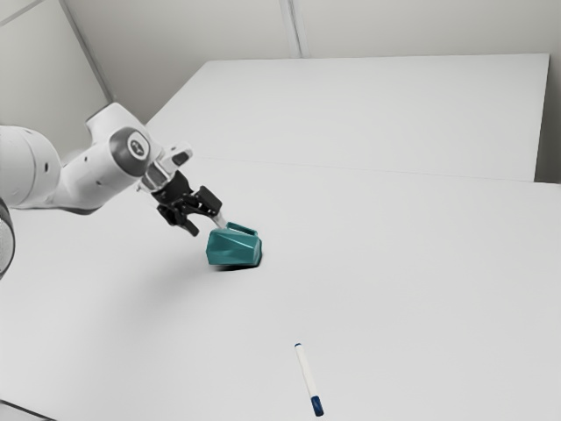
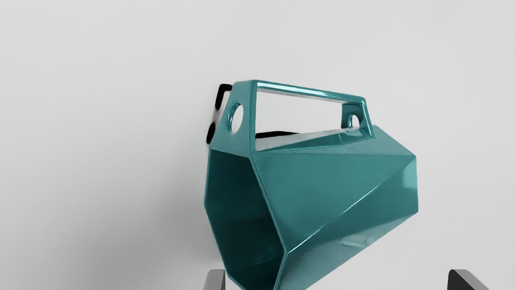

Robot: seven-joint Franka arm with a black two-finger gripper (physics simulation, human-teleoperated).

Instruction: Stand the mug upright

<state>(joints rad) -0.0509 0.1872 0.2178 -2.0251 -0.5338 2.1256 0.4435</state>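
The mug lies on its side, well in from the tabletop's far edge, with the pincer wide open by it, so I think it must grab it, then tip it up.

On the surface, the mug is lying on its side, toward the exterior view's left, and its handle is at the far side of it. The marker lies nearer and more to the exterior view's right, well apart from the mug, with its length going from far to near. The pincer is just beside the mug, on the exterior view's left and a little to the far.
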